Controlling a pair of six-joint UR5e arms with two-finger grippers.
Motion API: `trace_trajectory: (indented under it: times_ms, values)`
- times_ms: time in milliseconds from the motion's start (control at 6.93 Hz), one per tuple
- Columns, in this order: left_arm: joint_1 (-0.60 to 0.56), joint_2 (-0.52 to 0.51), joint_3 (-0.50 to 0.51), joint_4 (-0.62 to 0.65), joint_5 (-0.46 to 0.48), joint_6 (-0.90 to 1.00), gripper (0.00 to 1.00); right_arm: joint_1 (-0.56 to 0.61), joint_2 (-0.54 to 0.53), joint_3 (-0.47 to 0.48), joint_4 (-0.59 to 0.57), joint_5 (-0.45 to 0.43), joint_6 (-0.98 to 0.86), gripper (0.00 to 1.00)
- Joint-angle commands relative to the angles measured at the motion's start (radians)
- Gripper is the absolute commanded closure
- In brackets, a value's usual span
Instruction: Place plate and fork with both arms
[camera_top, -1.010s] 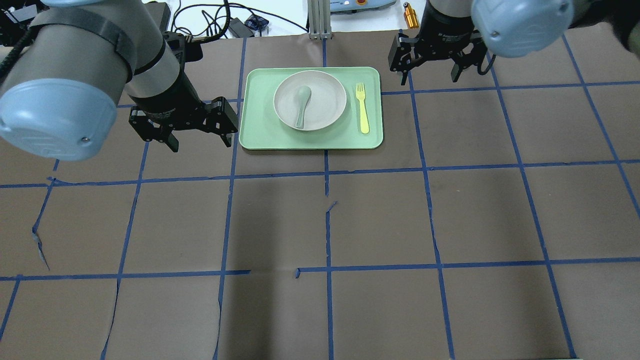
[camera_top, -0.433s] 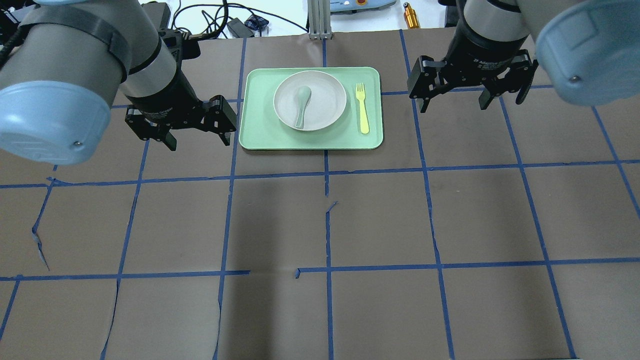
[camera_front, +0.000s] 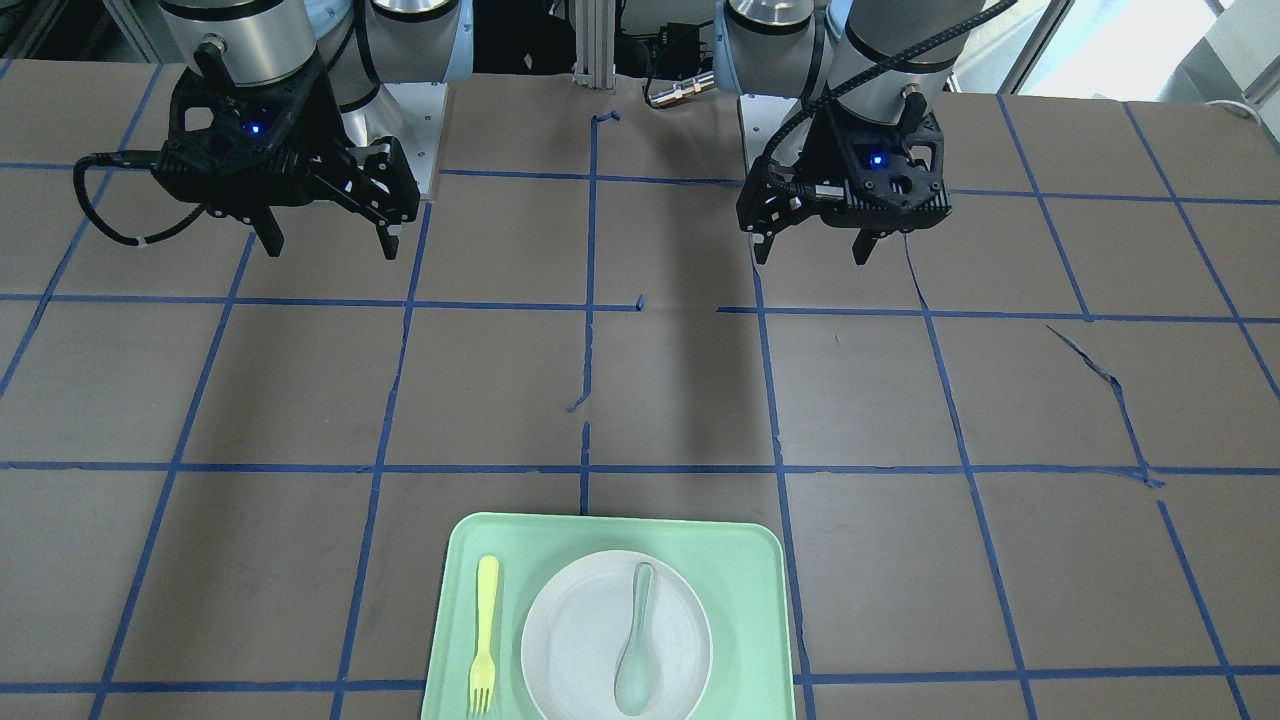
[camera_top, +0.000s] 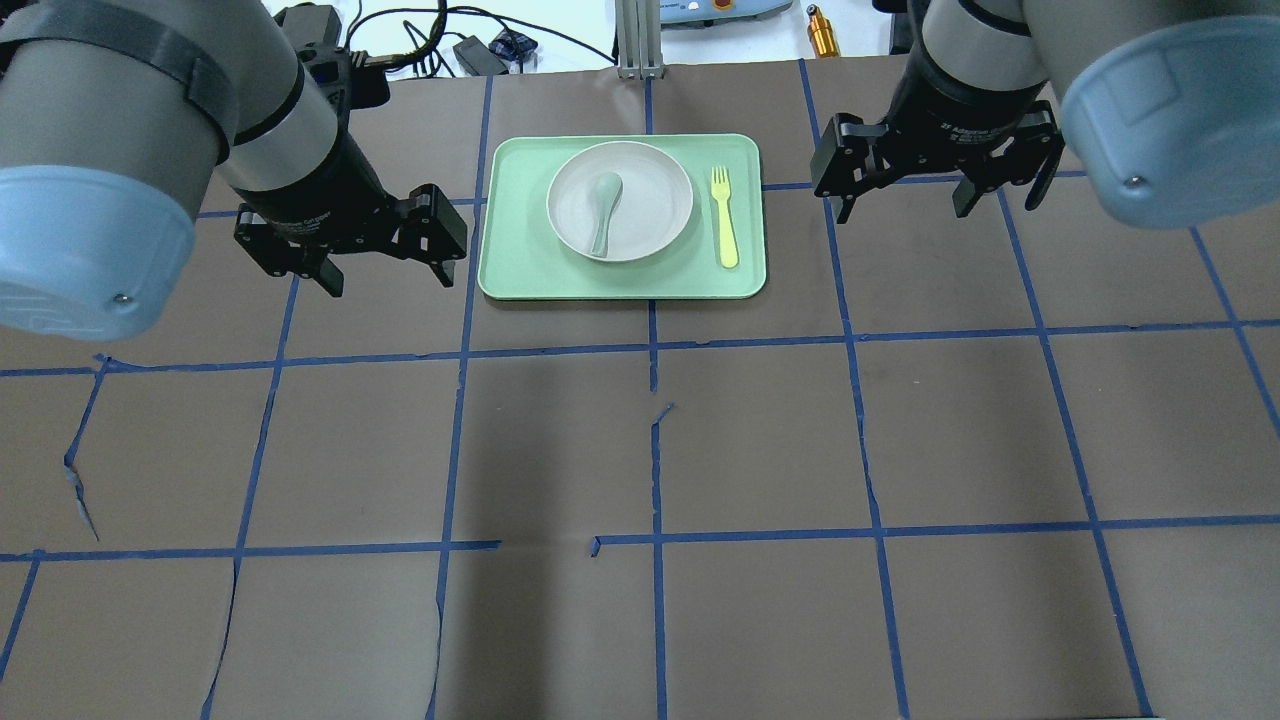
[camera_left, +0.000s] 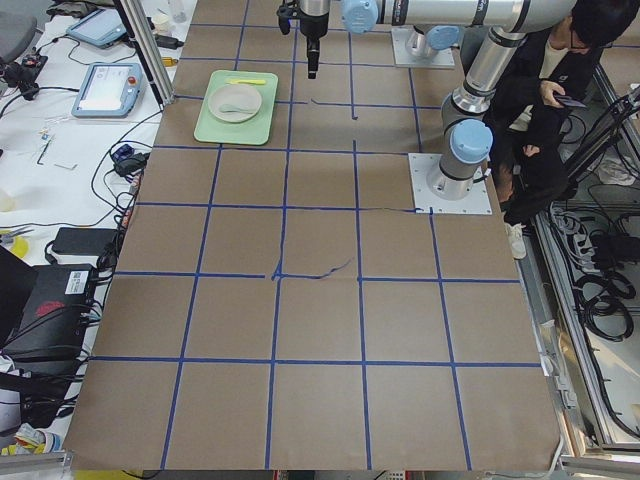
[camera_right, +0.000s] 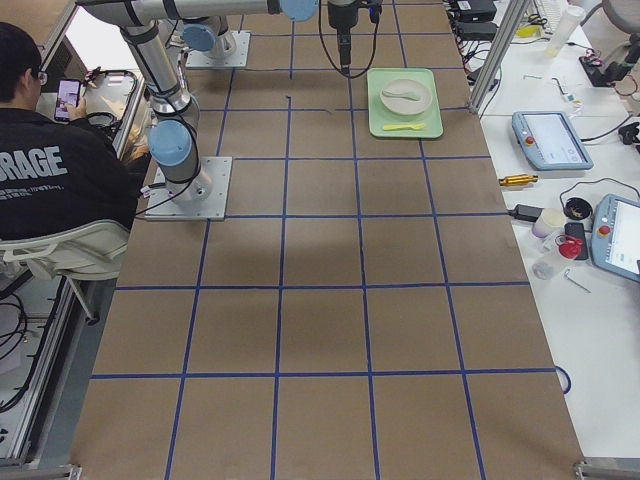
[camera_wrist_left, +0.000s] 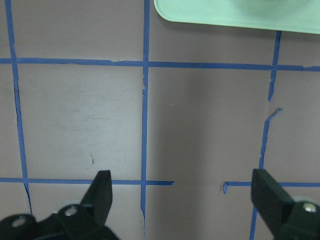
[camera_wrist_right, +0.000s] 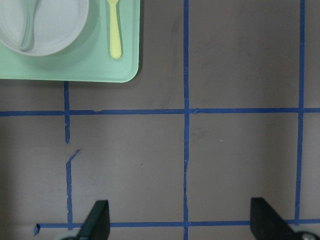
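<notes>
Left pincer (camera_top: 390, 285) agape | right pincer (camera_top: 903, 213) agape | plate (camera_top: 658, 205), fork (camera_top: 725, 220) on tray (camera_top: 520, 272) | shirt (camera_right: 40, 165) "RAGE"

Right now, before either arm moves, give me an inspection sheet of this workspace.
Surface: brown table covering with a blue tape grid, torn in places.
Job's things: plate and fork lie side by side on the green tray; neither is held.
Clutter: grey-green spoon lies in the plate.
Grippers: left gripper and right gripper hover over the table on either side of the tray, jaws open and empty.
Cables: black cables bunched beyond the table's far edge.
Surroundings: seated person beside the robot's base; teach pendants on the side bench.
</notes>
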Motion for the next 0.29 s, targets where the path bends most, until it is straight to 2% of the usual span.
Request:
trace_trajectory:
  times_ms: [0, 144]
  values:
    - [0.0, 0.005, -0.002, -0.002, 0.0, 0.001, 0.0, 0.0, 0.006, -0.004, -0.009, 0.002, -0.002, 0.0]
    - [0.0, 0.005, -0.005, -0.002, -0.002, -0.001, 0.0, 0.0, 0.009, -0.004, -0.016, 0.004, -0.002, 0.0]
